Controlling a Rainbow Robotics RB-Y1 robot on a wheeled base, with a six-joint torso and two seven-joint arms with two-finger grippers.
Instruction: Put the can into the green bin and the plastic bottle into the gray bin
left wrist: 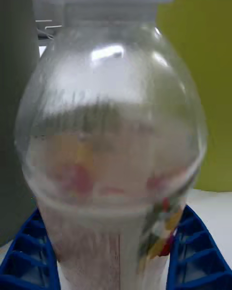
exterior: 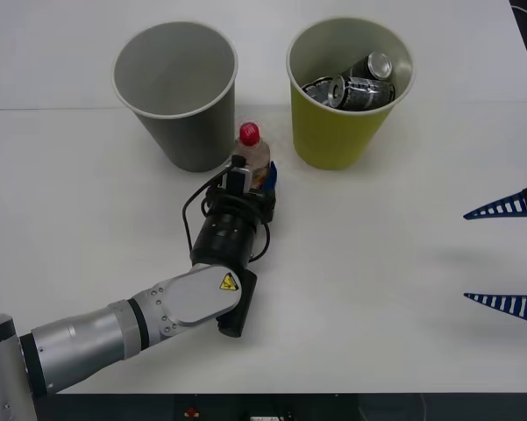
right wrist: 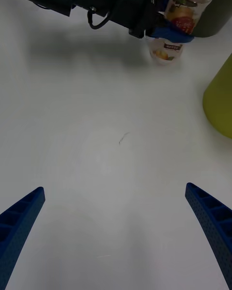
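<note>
Left gripper [exterior: 261, 180] is closed on plastic bottle [exterior: 253, 158], frame centre; lifting risks clipping the adjacent gray bin [exterior: 177, 88].

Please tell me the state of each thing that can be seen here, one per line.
plastic bottle: upright, capped, between the bins, gripped.
left hand: shut on the plastic bottle.
right hand: open, holding nothing, at the table's right side.
gray bin: upright, nothing seen inside.
green bin: upright, cans inside.
</note>
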